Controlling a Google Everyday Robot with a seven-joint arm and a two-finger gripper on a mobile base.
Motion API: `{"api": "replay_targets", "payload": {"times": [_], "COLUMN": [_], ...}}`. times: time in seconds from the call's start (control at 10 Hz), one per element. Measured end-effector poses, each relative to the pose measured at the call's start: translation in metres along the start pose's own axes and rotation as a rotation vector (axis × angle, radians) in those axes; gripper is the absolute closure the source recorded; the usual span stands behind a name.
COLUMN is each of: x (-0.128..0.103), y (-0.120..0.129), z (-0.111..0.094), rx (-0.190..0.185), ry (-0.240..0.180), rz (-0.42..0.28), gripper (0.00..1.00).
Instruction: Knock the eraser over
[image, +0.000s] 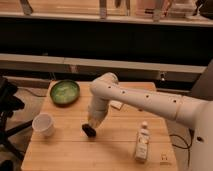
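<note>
The eraser is a small black block on the wooden table, near its middle. My gripper hangs from the white arm and comes down right onto the eraser, touching or just above its top. The wrist hides the gripper's tips. Whether the eraser stands or lies I cannot tell.
A green bowl sits at the table's back left. A white cup stands at the left. A small bottle stands at the right front. A flat white piece lies behind the arm. A dark chair is at the left.
</note>
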Motion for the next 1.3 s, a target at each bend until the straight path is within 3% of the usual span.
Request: {"api": "replay_targets", "payload": {"times": [1.3], "x": [-0.0016], "y": [-0.0067], "z": [0.0003], "rx": [-0.006], "ry": [-0.009], "rz": [0.001], "gripper": [1.0]}}
